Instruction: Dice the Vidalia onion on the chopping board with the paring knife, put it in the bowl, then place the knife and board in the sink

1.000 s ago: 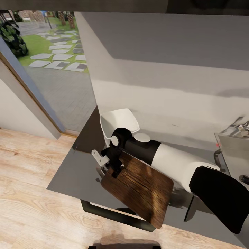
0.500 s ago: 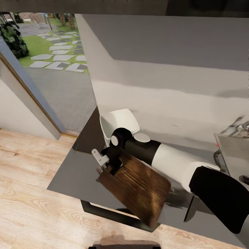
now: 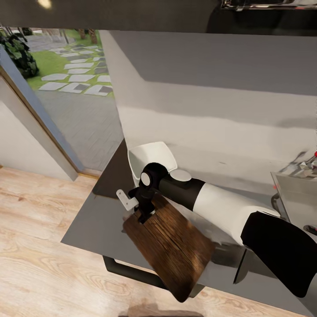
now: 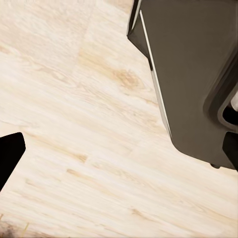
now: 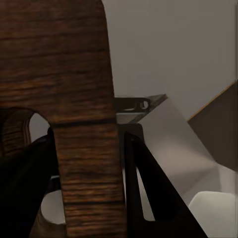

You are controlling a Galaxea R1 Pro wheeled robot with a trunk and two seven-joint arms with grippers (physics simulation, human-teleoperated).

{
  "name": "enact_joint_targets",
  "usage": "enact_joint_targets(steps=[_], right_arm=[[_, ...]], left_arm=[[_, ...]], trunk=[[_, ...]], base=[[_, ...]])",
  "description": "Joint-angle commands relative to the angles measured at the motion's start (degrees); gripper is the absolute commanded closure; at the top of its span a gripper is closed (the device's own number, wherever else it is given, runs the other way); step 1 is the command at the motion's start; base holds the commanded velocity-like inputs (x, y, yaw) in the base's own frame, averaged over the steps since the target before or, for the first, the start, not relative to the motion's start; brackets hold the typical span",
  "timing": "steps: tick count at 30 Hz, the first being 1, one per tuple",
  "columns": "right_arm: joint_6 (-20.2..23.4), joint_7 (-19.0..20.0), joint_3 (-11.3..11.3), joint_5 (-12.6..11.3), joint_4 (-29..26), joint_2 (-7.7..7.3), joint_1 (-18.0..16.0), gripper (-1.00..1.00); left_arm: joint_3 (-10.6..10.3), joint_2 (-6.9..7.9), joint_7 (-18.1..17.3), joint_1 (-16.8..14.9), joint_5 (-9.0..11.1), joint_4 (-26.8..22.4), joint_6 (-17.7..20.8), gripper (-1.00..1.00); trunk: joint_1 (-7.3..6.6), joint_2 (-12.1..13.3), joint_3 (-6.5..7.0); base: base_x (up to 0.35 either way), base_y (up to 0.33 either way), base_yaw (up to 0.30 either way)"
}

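Over the front edge of the glossy grey worktop (image 3: pixel 97 220), the dark brown wooden chopping board (image 3: pixel 169 246) hangs tilted, pinched at its far corner by the right gripper (image 3: pixel 144 214), one black finger through the board's handle hole and the other against its outer edge; this grip looks meant for carrying the board to the grey sink (image 3: pixel 297 198), well apart at the right. Just behind the gripper stands the white rounded-square bowl (image 3: pixel 149 156), near enough to be bumped. Whether the left gripper is spread or pressed together cannot be told; its camera looks down on pale wooden floor (image 4: pixel 74 148).
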Motion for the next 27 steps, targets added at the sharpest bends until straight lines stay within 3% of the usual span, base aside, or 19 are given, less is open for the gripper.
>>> enact_joint_targets(steps=[1,7,8,13,23,27], right_arm=[[0.6,0.2,0.1,0.0,-0.1,0.00,-0.1,1.00],[0.4,0.3,0.1,-0.1,-0.1,0.00,-0.1,1.00],[0.9,-4.6,-0.4,-0.4,0.8,0.00,-0.1,1.00],[0.9,-5.2,-1.1,-0.4,1.1,0.00,-0.1,1.00],[1.1,-5.5,-1.4,-0.4,1.2,0.00,-0.1,1.00],[3.7,-6.2,-2.0,-0.4,1.2,0.00,-0.1,1.00]], left_arm=[[0.4,0.01,0.0,-0.1,-0.1,0.2,-0.4,-1.00],[0.4,0.01,0.0,-0.1,-0.1,0.2,-0.4,-1.00],[0.4,0.01,0.0,-0.1,-0.1,0.2,-0.4,-1.00],[0.5,0.01,0.0,-0.1,-0.1,0.2,-0.3,-1.00],[0.5,0.01,0.0,-0.1,-0.1,0.2,-0.3,-1.00],[0.4,0.01,0.0,-0.1,-0.1,0.2,-0.3,-1.00]], trunk=[[0.03,-0.1,-0.01],[0.03,-0.1,0.10],[0.03,-0.1,0.10],[0.03,-0.1,0.10],[0.03,-0.1,0.10],[0.03,-0.1,0.10]], base=[[0.000,0.000,0.000],[0.000,0.000,0.000],[0.000,0.000,0.000],[-0.027,0.000,0.000],[-0.272,0.030,0.000],[-0.314,0.090,0.000]])
